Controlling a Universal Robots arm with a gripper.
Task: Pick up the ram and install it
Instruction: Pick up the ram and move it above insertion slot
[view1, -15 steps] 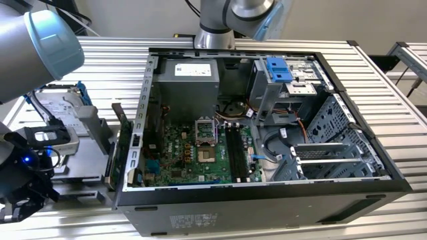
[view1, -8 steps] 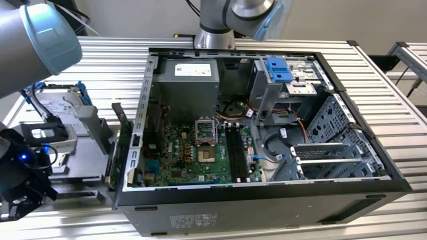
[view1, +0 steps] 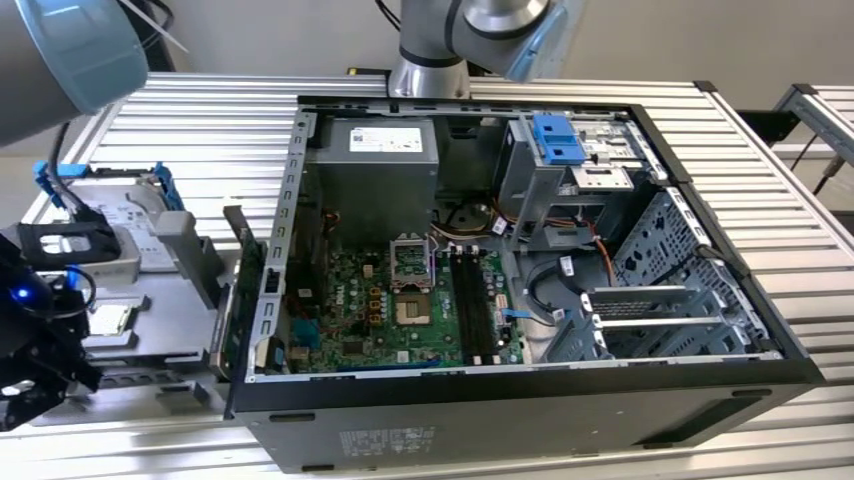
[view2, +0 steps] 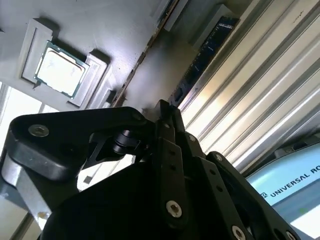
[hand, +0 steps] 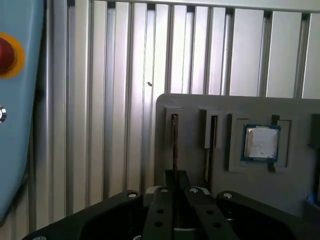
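Note:
The ram (hand: 174, 142) is a thin dark blue-green stick standing on edge in a slot of the grey tray (hand: 200, 107); in the second wrist view the ram (view2: 212, 42) runs away from the fingertips. My gripper (hand: 176, 180) is right over the stick's near end, its black fingers drawn together around it, as the gripper (view2: 165, 112) also looks in the second wrist view. In the exterior view the gripper (view1: 34, 385) is at the tray's (view1: 174, 320) edge, on the exterior view's left. The long black motherboard slots (view1: 470, 290) lie inside the open computer case (view1: 534, 400).
A processor chip (hand: 261, 142) sits in a square pocket of the tray, beside a second narrow slot (hand: 212, 132). A silver hard drive with blue brackets (view1: 114, 215) lies further back on the tray. The ribbed metal table (view1: 200, 120) surrounds the case.

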